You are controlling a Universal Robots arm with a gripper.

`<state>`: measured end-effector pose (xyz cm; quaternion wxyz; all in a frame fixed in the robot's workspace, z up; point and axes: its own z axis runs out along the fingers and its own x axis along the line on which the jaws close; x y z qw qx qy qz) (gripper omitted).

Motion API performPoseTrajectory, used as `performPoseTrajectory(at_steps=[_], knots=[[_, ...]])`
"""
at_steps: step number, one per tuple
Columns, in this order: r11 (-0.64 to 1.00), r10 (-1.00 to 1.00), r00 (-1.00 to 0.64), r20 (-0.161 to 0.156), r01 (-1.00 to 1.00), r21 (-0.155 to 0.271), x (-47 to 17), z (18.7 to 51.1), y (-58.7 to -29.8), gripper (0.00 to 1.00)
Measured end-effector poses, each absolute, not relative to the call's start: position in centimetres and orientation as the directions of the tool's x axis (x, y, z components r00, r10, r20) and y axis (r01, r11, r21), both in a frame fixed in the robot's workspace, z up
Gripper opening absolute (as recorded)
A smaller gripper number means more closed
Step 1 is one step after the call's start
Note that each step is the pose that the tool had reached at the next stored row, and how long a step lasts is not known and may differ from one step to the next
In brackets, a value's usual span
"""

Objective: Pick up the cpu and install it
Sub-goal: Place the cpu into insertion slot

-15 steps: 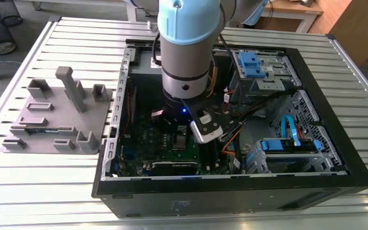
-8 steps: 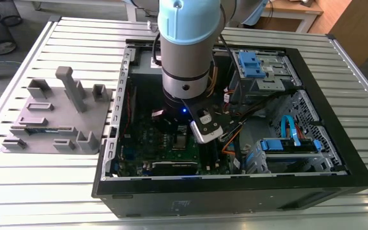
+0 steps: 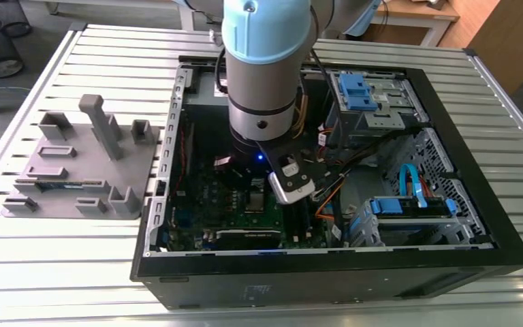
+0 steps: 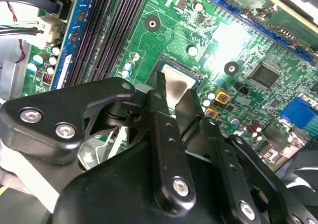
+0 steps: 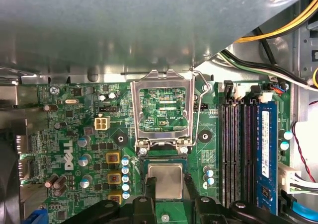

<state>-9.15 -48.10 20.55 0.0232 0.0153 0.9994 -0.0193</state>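
Observation:
The cpu, a small square chip with a dull silvery top, sits at the socket of the green circuit board inside the open computer case. My gripper straddles it, one black finger just above each of two opposite edges. In the second wrist view the cpu shows between the same fingertips, level with the socket frame. The gripper is part open over the cpu. In the exterior view my arm reaches straight down into the case.
The socket's metal load plate stands hinged open beside the cpu. Black memory slots and a blue one run along one side. Cables and blue drive cages crowd the case. A grey block tray lies at the exterior view's left.

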Motion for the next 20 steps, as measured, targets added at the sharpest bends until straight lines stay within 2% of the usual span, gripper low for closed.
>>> performPoseTrajectory(at_steps=[5, 6, 20], knots=[[0.999, 0.03, -0.998, -0.047, 0.032, -0.038, -9.15, 20.55, -48.1, 0.37], [0.999, 0.03, -0.998, -0.047, 0.032, -0.038, -9.15, 20.55, -48.1, 0.43], [0.999, 0.03, -0.998, -0.049, 0.032, -0.041, -9.26, 19.64, -48.01, 0.43]])
